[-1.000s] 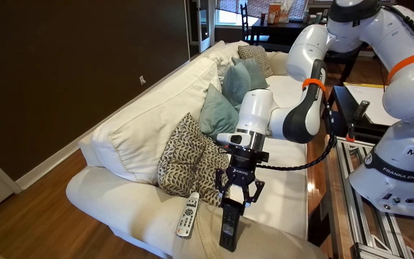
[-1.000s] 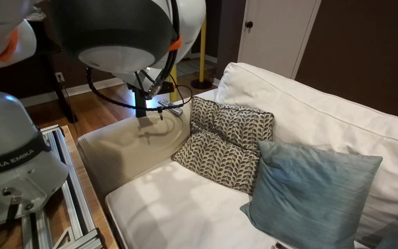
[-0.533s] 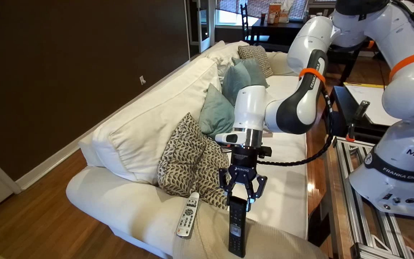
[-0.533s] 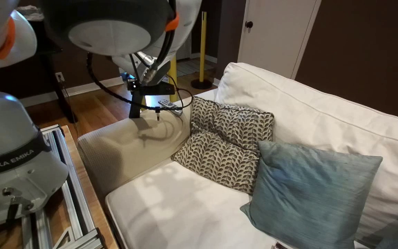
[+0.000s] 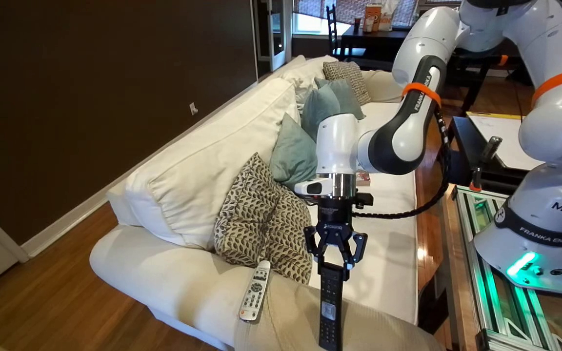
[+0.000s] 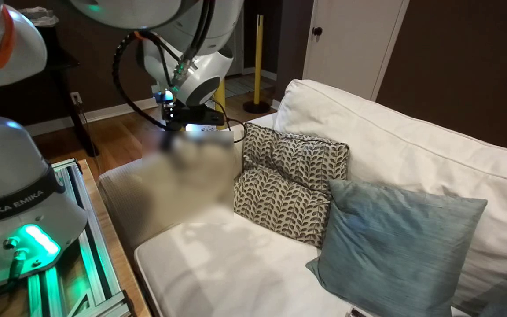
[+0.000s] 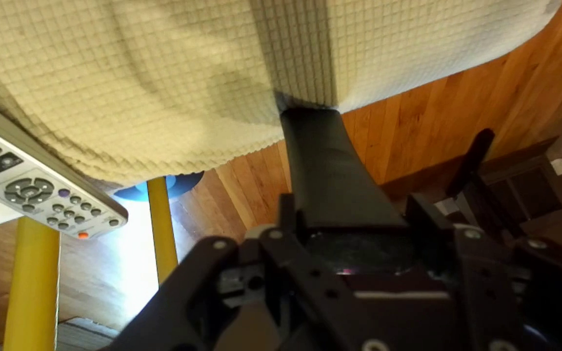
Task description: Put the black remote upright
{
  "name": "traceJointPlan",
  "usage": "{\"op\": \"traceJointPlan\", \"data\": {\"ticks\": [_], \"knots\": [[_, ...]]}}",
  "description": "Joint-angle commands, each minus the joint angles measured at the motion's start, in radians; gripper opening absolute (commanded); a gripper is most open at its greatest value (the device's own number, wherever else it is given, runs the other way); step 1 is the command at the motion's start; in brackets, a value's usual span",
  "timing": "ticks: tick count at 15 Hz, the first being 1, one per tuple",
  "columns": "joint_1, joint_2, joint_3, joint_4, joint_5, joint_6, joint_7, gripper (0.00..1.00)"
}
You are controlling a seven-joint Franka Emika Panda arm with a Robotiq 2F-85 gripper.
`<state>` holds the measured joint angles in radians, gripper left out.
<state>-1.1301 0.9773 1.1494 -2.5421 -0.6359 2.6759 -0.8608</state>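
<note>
Swinging up out of the lean of a second ago, the black remote control (image 5: 331, 312) is now nearly vertical, and the pincer (image 5: 333, 269) has travelled with it, a little further from the silver-grey remote control (image 5: 254, 292). The pincer is clenched on the black remote control's upper end, a finger at each long edge. The lower end points down at the waffle-textured beige throw (image 5: 383, 321) over the sofa armrest (image 5: 173, 268); in the wrist view it seems to meet the throw, but whether it bears weight I cannot tell. The silver-grey remote control lies button side up on that sofa armrest, unmoved and apart from the black one. Green light (image 5: 521, 263) now glows on the robot base (image 5: 539, 243), dark in the earlier frames. In an exterior view, part of the sofa armrest is blurred beside the leaf-print cushion (image 6: 288, 185).
</note>
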Motion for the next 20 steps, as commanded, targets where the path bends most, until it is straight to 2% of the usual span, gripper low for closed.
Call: {"op": "traceJointPlan", "data": {"ticks": [1,6,9,15,20], "knots": [[0.024,-0.096,-0.012,-0.021,0.1,-0.05,-0.056,0.33],[0.055,-0.161,-0.024,-0.023,0.198,-0.071,-0.114,0.33],[0.099,-0.225,-0.046,-0.022,0.223,-0.05,-0.118,0.33],[0.258,-0.334,-0.153,-0.02,0.233,0.032,-0.114,0.33],[0.433,-0.381,-0.282,-0.006,0.272,0.088,-0.119,0.33]]}}
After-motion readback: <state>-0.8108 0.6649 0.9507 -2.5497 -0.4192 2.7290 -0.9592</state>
